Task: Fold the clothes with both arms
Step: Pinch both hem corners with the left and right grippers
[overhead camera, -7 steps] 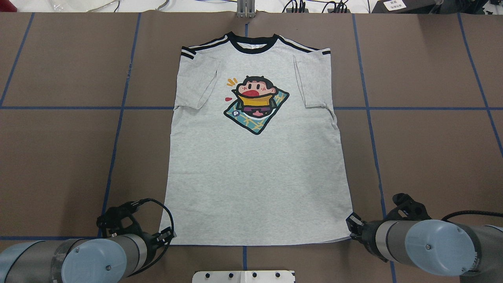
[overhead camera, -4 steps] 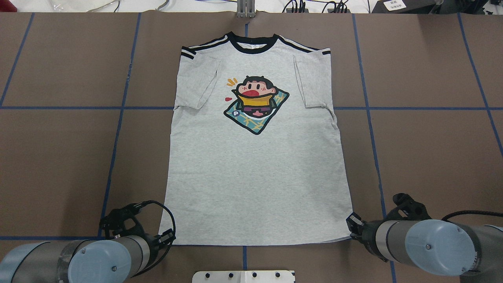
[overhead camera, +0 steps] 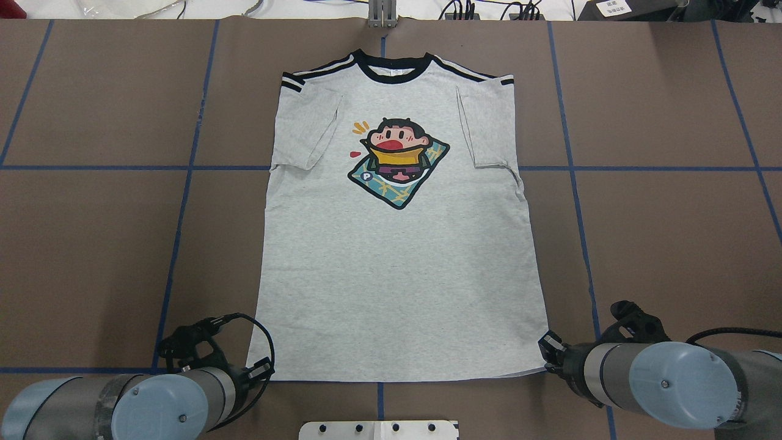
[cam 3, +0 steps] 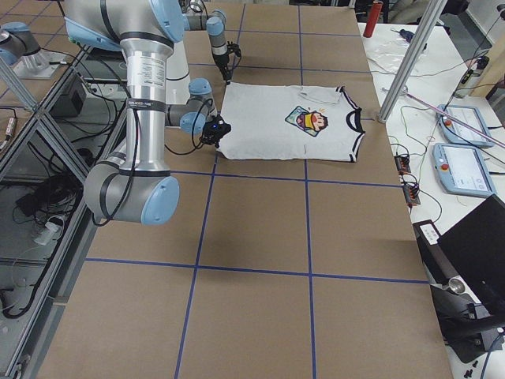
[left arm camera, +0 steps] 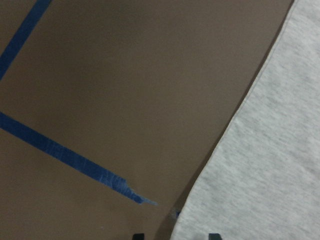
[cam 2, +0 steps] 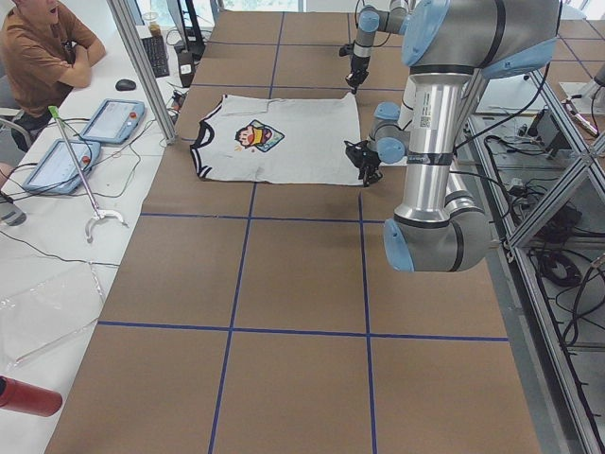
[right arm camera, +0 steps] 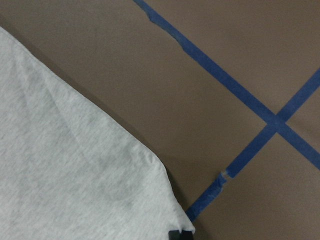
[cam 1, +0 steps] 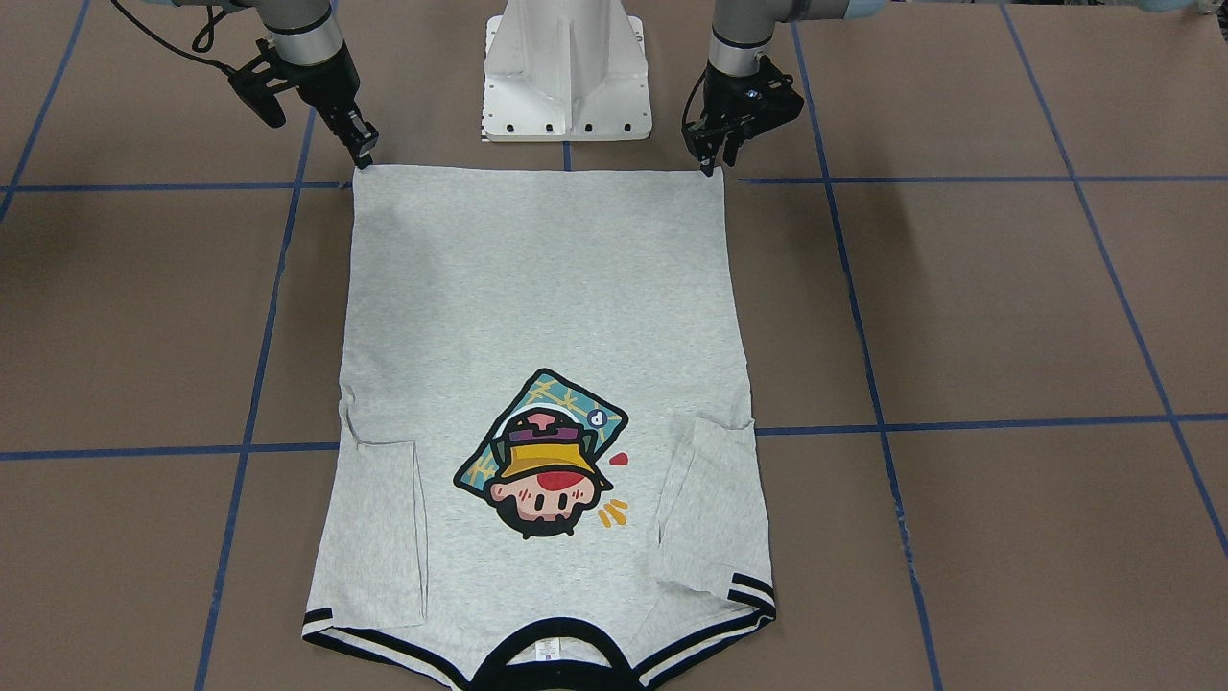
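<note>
on the brown table (overhead camera: 91, 244) the t-shirt (overhead camera: 397, 287) is laid flat, a hem corner at each gripper. the left gripper (cam 1: 708, 165) is spread astride its corner; the right gripper (cam 1: 363, 154) cannot be judged. both layers should be pinched together, then lifted evenly.

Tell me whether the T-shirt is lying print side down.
No, the T-shirt lies flat on the table with its cartoon print facing up.

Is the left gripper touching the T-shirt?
Cannot tell. The left wrist view shows the left gripper with fingertips straddling the T-shirt corner, contact cut off.
</note>
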